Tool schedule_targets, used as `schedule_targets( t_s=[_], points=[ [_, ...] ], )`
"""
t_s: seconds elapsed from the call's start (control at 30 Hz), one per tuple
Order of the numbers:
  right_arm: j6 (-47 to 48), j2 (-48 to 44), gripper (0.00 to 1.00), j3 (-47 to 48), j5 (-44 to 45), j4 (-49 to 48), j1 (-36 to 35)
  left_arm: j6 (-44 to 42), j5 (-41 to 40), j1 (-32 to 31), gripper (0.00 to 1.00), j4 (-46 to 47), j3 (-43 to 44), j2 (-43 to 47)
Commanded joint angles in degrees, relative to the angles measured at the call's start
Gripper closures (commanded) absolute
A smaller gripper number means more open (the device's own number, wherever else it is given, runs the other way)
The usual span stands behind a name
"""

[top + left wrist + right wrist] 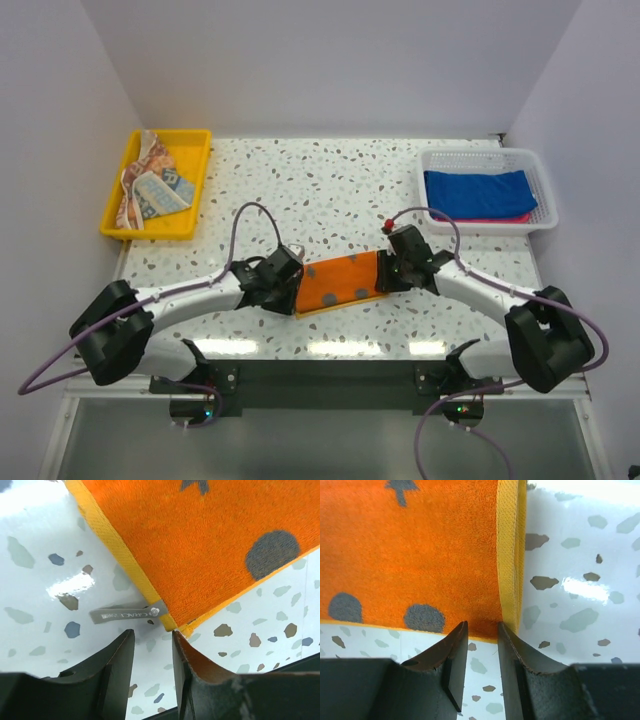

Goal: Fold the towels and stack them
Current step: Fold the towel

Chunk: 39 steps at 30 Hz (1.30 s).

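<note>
The left pincer and right pincer are hovering narrowly parted, gripping nothing. 1 corner of the orange towel is lying just ahead of each — probably for folding.

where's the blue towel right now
In the top view the blue towel lies in the white mesh basket at the table's far right corner, on top of the pink towel.

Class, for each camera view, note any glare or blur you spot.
Top external: sharp, evenly lit, pale reflections along the table's near edge. Left wrist: white glare on the table left of the orange towel; near fingers slightly soft. Right wrist: glare right of the towel's yellow edge.
</note>
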<state>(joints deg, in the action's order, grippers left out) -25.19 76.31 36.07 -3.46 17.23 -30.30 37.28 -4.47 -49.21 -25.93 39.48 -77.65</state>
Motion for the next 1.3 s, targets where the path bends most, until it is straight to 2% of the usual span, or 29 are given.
schedule_targets(
  t_s=[0.0, 0.1, 0.23, 0.47, 0.7, 0.8, 0.93, 1.07, 1.17, 1.23, 1.27],
  points=[
    [2.6, -2.4, 0.66, 6.5, 2.7, 4.3, 0.2, -0.3, -4.3, 0.0, 0.59, -5.0, 6.3, 2.2],
    [3.9, 0.2, 0.72, 11.3, 2.8, 4.3, 0.2, -0.9, -6.8, 1.2, 0.57, -5.5, 10.2, 1.4],
    [5.2, 6.4, 0.72, 15.4, 4.7, 2.7, 0.3, -2.3, -5.9, 3.9, 0.58, -1.0, 12.3, -3.0],
    [6.1, 14.4, 0.71, 16.8, 6.2, -0.2, 0.6, -2.2, -4.2, 5.6, 0.62, 4.4, 9.9, -12.1],
    [2.8, 16.7, 0.69, 16.2, 3.6, -1.5, 0.2, -6.2, -3.7, 14.0, 0.62, 6.8, 9.5, -16.7],
    [-0.9, 17.1, 0.69, 16.3, 1.6, -2.8, -1.2, -9.8, -4.8, 17.5, 0.62, 5.9, 12.9, -19.3],
    [-4.0, 16.2, 0.67, 17.4, 2.5, -3.0, -1.8, -14.4, -6.0, 18.7, 0.59, 2.9, 18.9, -20.0],
    [-2.3, 11.3, 0.59, 20.6, 3.4, 0.7, -1.7, -17.1, -5.5, 17.5, 0.53, 1.1, 19.8, -14.0],
    [-0.5, 7.9, 0.45, 22.1, 5.1, 5.3, -0.1, -18.1, -8.0, 14.0, 0.51, -0.8, 20.2, -8.7],
    [0.1, 5.9, 0.37, 20.8, 4.4, 7.0, 3.2, -18.5, -9.1, 9.4, 0.50, -0.9, 20.4, -6.0],
    [0.2, 4.0, 0.30, 20.0, 3.7, 7.5, 4.7, -18.5, -9.2, 7.8, 0.50, -0.9, 20.5, -5.7]
  ],
)
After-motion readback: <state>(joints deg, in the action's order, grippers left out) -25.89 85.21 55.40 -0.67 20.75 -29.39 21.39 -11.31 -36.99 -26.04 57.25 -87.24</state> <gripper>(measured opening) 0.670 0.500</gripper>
